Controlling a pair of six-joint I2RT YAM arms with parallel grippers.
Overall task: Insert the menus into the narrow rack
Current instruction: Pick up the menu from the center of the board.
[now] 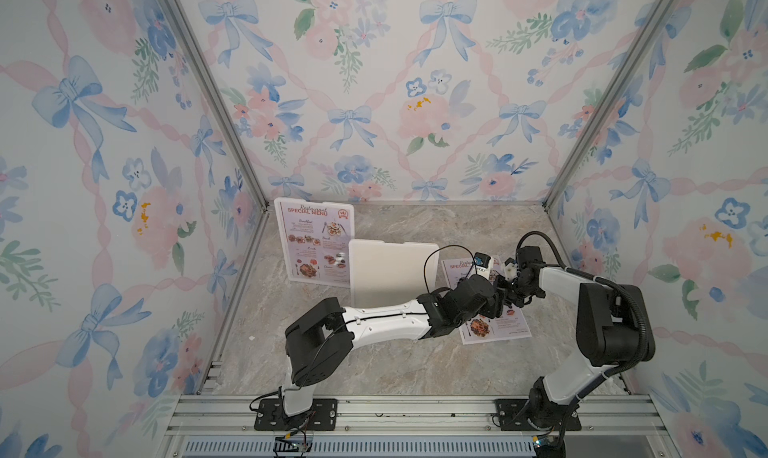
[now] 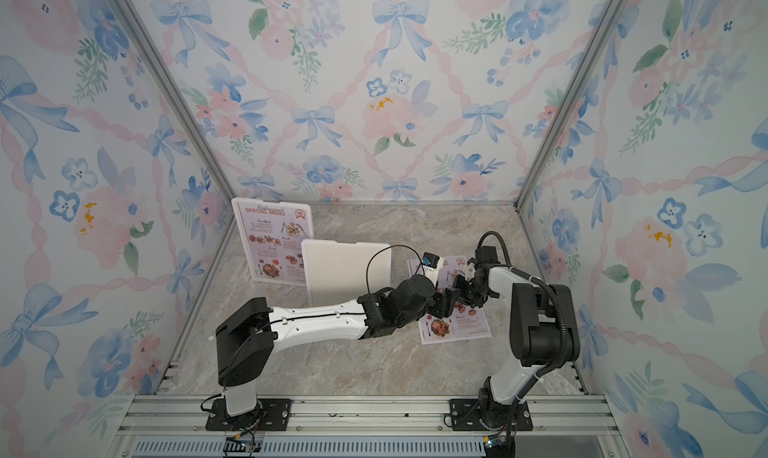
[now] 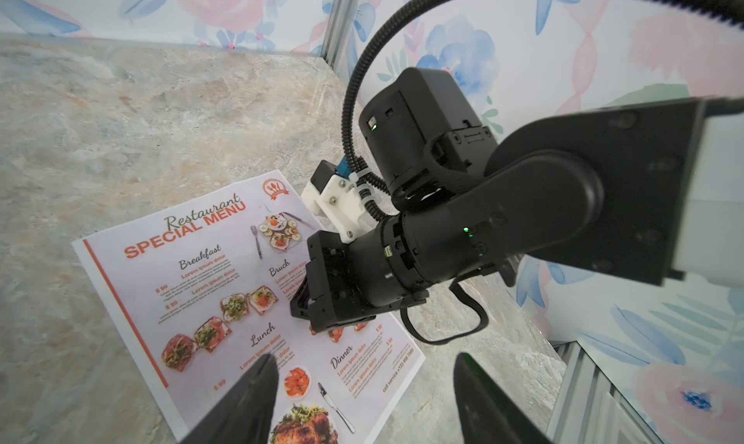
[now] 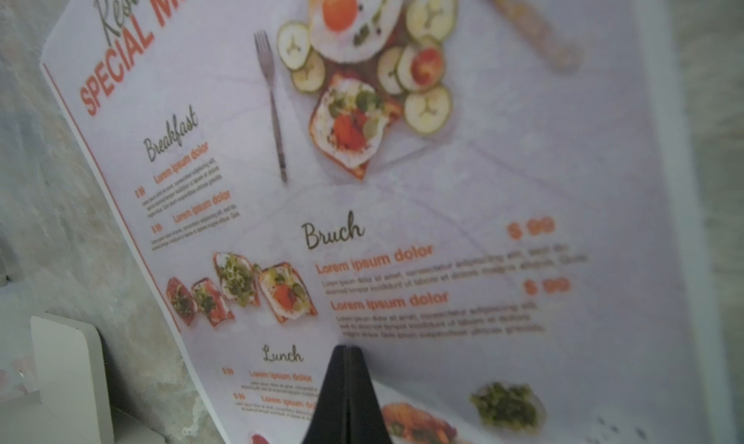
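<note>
- Right tool (image 4: 346,351): fingers pressed fully together, tips down on the flat menu (image 4: 443,180) at about its middle, near the "Lunch" heading. Faint creases ran through the paper above the tips. Whether a fold of paper was caught between the fingers could not be told.
- Left tool (image 3: 364,397): fingers spread wide and holding nothing. It hovered over the lower half of the same sheet, reaching across from the left side to meet the right tool.
- Flat menu (image 1: 496,329): face up on the surface (image 1: 395,364), on the right side of the cell and partly covered by both wrists. Its long axis ran roughly front to back, with the heading toward the back wall, slightly skewed. The right arm was the nearer one.
- Rack (image 1: 392,271): white upright panels, standing to the left of both tools and of the flat menu, close by but apart from it. Judged: the sheet would need to be raised onto its edge and carried leftward to reach a slot.
- Rack contents: one standing menu (image 1: 316,244) upright against the rear panel, print facing forward. No sheet showed at the nearer panel.
</note>
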